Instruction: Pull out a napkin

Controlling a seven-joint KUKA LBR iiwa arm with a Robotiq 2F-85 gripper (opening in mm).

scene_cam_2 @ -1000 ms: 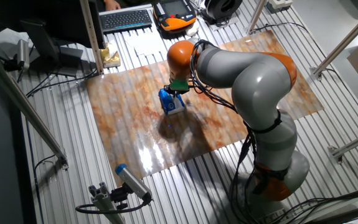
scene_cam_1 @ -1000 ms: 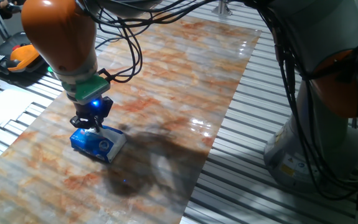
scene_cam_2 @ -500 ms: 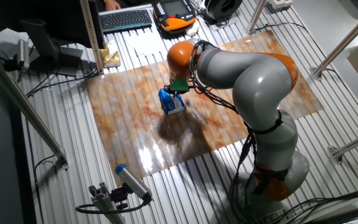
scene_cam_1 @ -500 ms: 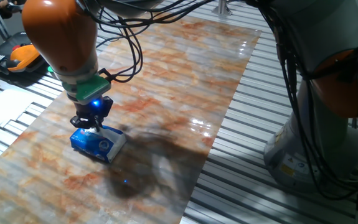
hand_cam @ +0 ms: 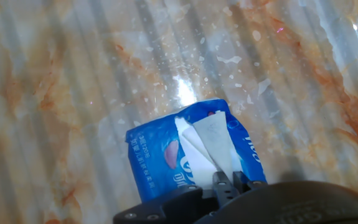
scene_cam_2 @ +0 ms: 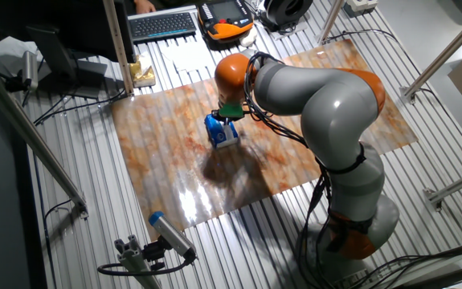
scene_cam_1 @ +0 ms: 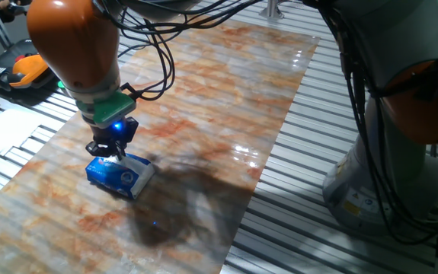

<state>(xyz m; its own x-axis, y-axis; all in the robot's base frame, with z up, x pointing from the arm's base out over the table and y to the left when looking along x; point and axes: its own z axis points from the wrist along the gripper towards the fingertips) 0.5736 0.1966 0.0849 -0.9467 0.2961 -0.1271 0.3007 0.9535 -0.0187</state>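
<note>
Reaching straight down from an orange-jointed robot arm (scene_cam_1: 74, 46), the gripper (hand_cam: 228, 182) has its fingers pinched together on a white napkin (hand_cam: 211, 144) that sticks up from the slit of a blue-and-white tissue packet (hand_cam: 166, 163). The packet lies flat on a glossy marble-patterned tabletop (scene_cam_1: 226, 99), directly beneath the gripper, well in from the edges of the board.

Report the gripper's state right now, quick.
Gripper: shut on the napkin, pinching the white sheet where it sticks out of the blue packet.
</note>
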